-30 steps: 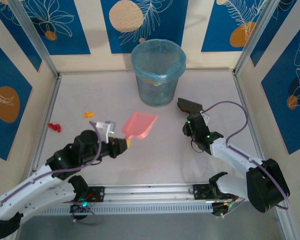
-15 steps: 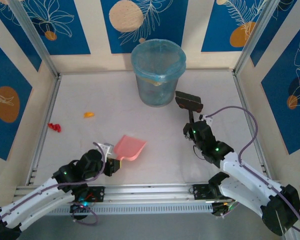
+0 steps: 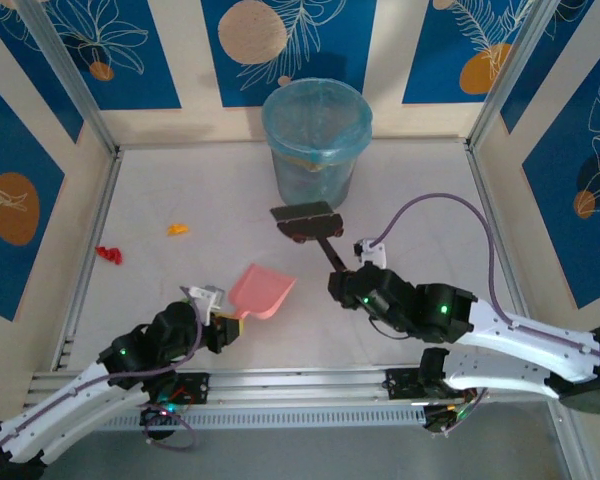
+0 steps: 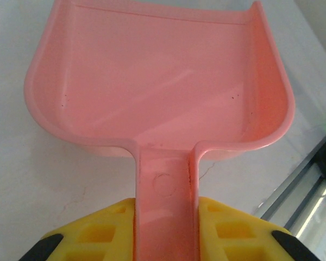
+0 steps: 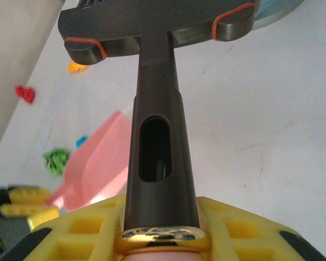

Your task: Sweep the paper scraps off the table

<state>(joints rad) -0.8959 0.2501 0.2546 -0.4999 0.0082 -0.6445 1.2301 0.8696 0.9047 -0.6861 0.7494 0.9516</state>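
My left gripper (image 3: 230, 327) is shut on the handle of a pink dustpan (image 3: 262, 292), whose pan is held tilted over the table (image 3: 430, 190) and is empty in the left wrist view (image 4: 157, 81); the yellow fingers (image 4: 98, 235) press both sides of the handle. My right gripper (image 3: 342, 283) is shut on the handle of a dark brush (image 3: 306, 219), its head in front of the bin. Paper scraps lie left: an orange wad (image 3: 177, 229) and a red wad (image 3: 108, 254). The right wrist view adds a green wad (image 5: 56, 160) and a blue wad (image 5: 81, 141) beside the dustpan (image 5: 98, 163).
A translucent blue-lined bin (image 3: 315, 145) stands at the back centre of the table. Aluminium rails (image 3: 90, 250) edge the table, with patterned walls behind them. Open table surface lies on the right and between the dustpan and the scraps.
My right arm swung left, carrying the brush head from right of the bin to the middle in front of it. The left arm drew the dustpan back toward the near edge.
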